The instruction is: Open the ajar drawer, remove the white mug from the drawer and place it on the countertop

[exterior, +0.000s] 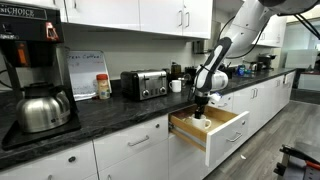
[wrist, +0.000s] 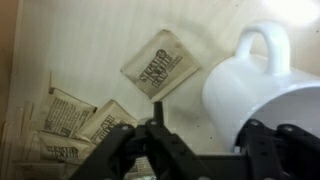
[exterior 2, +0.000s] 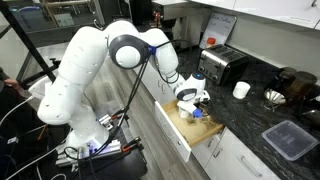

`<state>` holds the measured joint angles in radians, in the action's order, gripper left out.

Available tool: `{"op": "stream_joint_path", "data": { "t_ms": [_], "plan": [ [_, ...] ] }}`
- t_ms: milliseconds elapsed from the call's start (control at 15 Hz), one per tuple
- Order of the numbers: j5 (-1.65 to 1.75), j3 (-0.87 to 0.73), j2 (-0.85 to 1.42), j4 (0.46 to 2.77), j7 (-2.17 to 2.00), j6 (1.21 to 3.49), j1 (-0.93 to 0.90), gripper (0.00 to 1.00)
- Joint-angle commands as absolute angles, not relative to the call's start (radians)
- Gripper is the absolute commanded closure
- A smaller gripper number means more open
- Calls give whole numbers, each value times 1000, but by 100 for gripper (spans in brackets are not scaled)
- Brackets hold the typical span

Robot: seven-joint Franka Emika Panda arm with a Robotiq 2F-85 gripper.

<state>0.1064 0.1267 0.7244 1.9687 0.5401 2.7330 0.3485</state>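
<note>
Exterior view: toaster (exterior: 145, 84) and a second mug (exterior: 176, 86) stand on the dark surface (exterior: 100, 112). Right of them the drawer (exterior: 212, 130) is pulled out, with the hand (exterior: 201, 104) lowered inside it.

Wrist view: paper sachets (wrist: 160, 65) lie on the drawer floor at left. The white mug (wrist: 262, 85) is at right, handle toward frame top. The fingers (wrist: 130, 152) are apart and straddle the mug's near wall. Cannot tell if they touch it.
</note>
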Motion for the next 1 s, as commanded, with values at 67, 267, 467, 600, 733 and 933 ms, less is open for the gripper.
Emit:
{"op": "stream_joint_path", "data": {
  "t_ms": [67,267,467,600,733,933],
  "plan": [
    [76,148,756,1902,572,2646,363,76],
    [76,140,750,1893,566,2607,352,98],
    [81,127,736,1888,551,2565,333,100],
    [84,121,716,1895,539,2541,321,98],
    [84,120,691,1905,535,2511,313,98],
    [86,113,656,1920,527,2482,299,98]
  ]
}}
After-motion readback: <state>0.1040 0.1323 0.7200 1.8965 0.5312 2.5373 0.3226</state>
